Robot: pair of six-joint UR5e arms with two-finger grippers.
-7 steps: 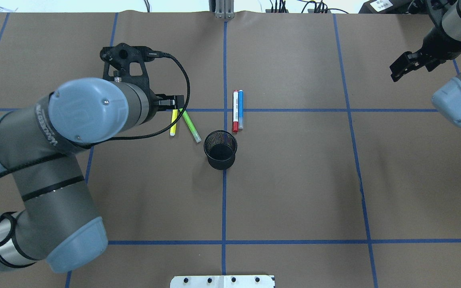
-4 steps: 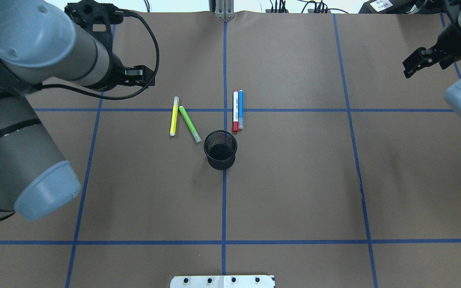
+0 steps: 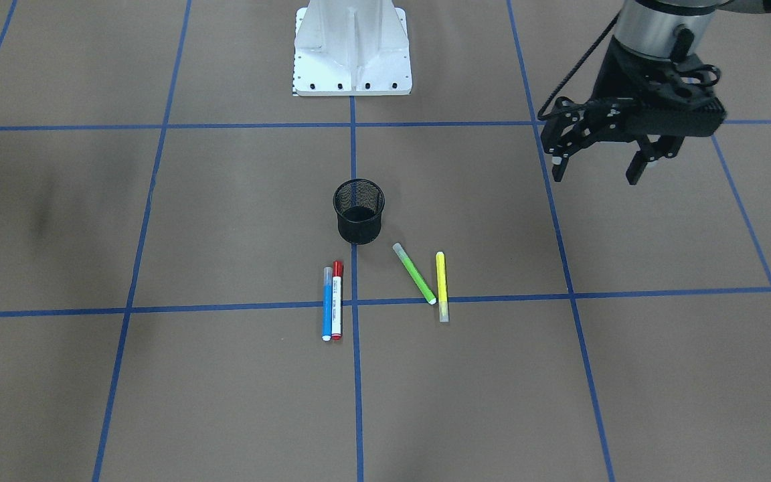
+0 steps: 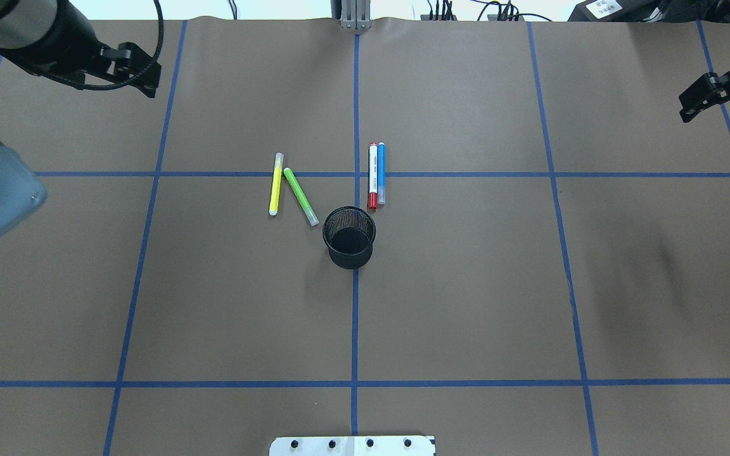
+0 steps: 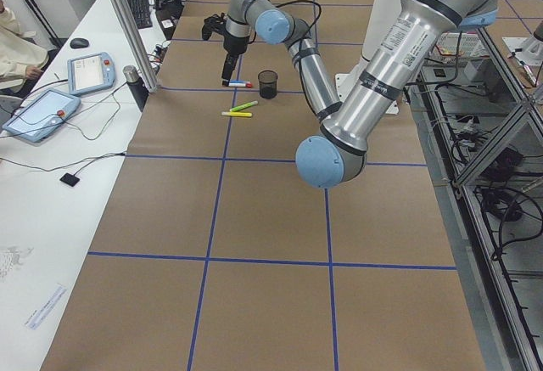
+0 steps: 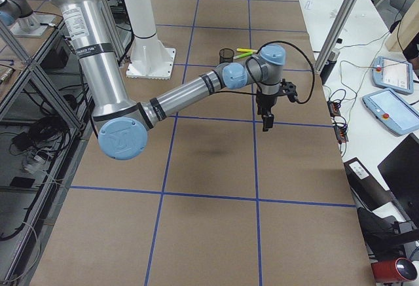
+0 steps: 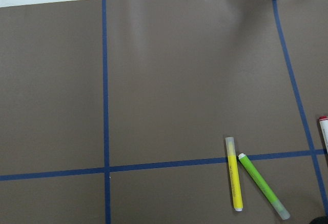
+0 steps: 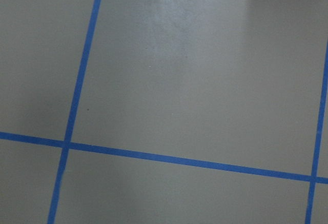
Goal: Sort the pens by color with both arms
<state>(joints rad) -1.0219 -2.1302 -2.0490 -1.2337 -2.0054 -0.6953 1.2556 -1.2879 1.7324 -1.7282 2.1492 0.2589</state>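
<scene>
- My left claw hangs spread wide and empty — the yellow pen and green pen lie well apart from it, toward mid-table.
- Right claw — it's spread wide; the red-capped pen and blue pen, side by side, lie far from it.

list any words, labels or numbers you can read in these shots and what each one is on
No text can be read for certain.
Dark print along the white barrel of the red-capped marker: too small to read.
Print on the white label on dark equipment past the table's far edge, overhead view: blurred.
Print on the paper slip on the white side bench, exterior left view: too small to read.
</scene>
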